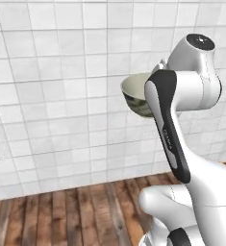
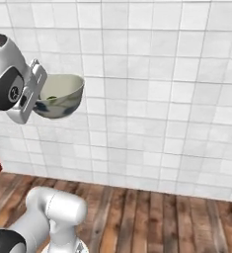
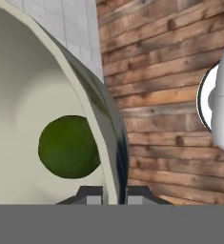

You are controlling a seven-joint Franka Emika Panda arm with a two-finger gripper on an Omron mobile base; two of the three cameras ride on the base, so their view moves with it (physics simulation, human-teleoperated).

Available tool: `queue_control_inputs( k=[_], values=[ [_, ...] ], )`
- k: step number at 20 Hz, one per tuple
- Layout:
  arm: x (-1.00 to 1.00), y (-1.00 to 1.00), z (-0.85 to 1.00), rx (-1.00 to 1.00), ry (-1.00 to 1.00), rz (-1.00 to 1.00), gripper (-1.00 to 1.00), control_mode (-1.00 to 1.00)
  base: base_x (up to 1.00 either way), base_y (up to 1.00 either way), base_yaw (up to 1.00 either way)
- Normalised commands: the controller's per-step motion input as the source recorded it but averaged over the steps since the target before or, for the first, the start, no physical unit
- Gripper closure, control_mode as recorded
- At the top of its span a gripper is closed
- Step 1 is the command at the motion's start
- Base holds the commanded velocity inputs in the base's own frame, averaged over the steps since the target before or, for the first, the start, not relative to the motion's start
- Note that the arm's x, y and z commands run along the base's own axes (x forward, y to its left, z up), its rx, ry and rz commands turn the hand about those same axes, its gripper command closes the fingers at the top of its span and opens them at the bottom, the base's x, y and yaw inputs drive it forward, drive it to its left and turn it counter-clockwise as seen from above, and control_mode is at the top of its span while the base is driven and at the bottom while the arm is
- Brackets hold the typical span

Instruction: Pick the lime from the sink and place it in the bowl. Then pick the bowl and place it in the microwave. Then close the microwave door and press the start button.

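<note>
Left base view: the pincer (image 1: 155, 72) is mostly hidden behind the arm's forearm; it holds one bowl (image 1: 136, 93) aloft, which juts out to its left in front of the white tiled wall (image 1: 52, 96). The bowl is pale cream-green, deep and glossy. A wooden floor (image 1: 61, 214) lies far below.

Right base view: the pincer (image 2: 38, 96) grips the same single bowl (image 2: 60, 94) at its near rim, the bowl extending to its right, roughly level. A small patch of green, the lime (image 2: 52, 99), shows inside.

Hand view: the two finger tips (image 3: 91, 195) of the pincer (image 3: 112, 196) stand narrow, one on either side of the bowl's wall (image 3: 101, 109), clamped on the rim. One lime (image 3: 69, 147), round and dark green, rests inside the bowl just beyond the inner finger tip.
</note>
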Motion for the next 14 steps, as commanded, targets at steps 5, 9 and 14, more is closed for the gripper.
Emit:
queue_control_inputs(
  k=[5, 9, 14],
  values=[
    [0.00, 0.00, 0.00, 0.00, 0.00, 0.00, 1.00, 1.00, 0.44, -0.33, 0.49],
    [0.00, 0.00, 0.00, 0.00, 0.00, 0.00, 1.00, 1.00, 0.41, -0.45, 0.55],
    [0.00, 0.00, 0.00, 0.00, 0.00, 0.00, 1.00, 1.00, 0.49, -0.50, 0.54]
  ],
)
